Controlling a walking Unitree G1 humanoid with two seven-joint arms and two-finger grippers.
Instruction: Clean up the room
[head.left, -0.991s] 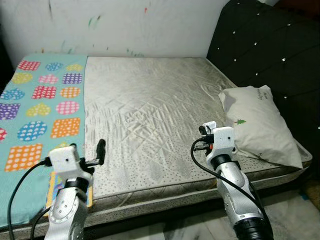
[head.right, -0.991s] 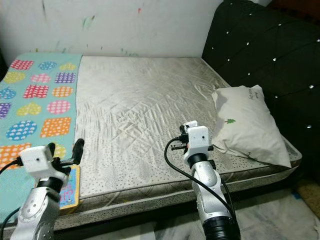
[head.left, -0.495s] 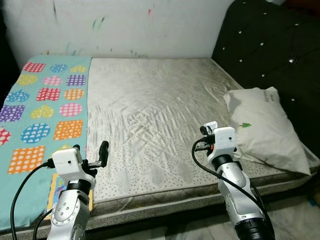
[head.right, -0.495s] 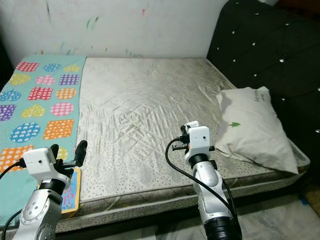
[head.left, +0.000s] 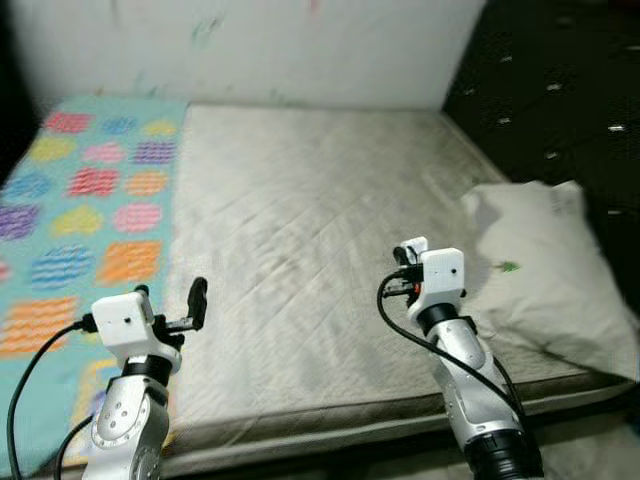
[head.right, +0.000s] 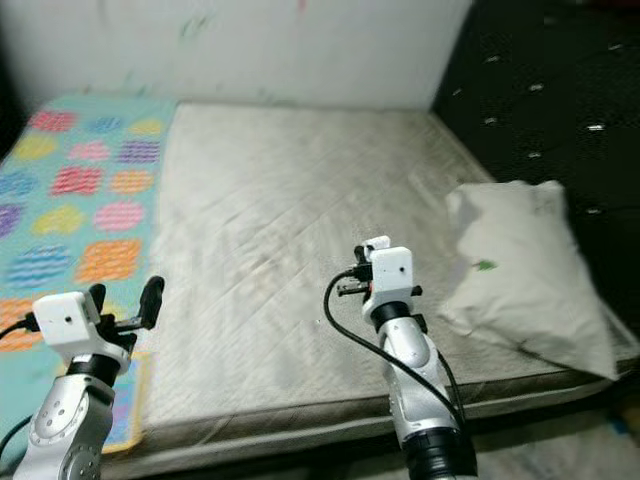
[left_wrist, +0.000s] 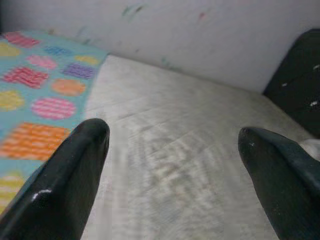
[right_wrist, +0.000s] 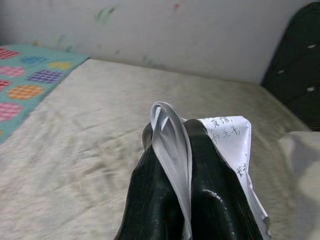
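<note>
Right gripper (right_wrist: 172, 150): the two black fingers (right_wrist: 210, 165) pressed together, pinching a white folded paper (right_wrist: 227, 142) with handwriting on it. Paper runs lengthwise along the fingers, folded edge poking past the tips toward the far wall (right_wrist: 165, 30); a loose flap hangs off one side of the gripper. In the head views the right gripper (head.left: 408, 250) sits raised above the front half of the bed, near the pillow's inner edge but apart from it. Paper there shows as a small white scrap at the gripper tip, too blurred to read.

Left gripper (left_wrist: 170, 150): fingers spread wide, nothing between them. One finger (left_wrist: 70, 170) over the seam where mat meets mattress, the other (left_wrist: 277, 170) over bare mattress. In the head views the left gripper (head.left: 190, 300) hovers near the bed's front edge, well apart from the right one.

Around:
- One bed, grey-beige quilted mattress (head.left: 300, 210), wrinkled, bare in the middle.
- One turquoise mat (head.left: 90, 200) with coloured patterned patches, covering the bed's left strip.
- One white pillow (head.left: 545, 260) with a small green mark, lying at the right side against the black tufted headboard (head.left: 560, 90).
- White wall behind, with faint coloured scribbles.
- Head views blurred; small detail is uncertain.
</note>
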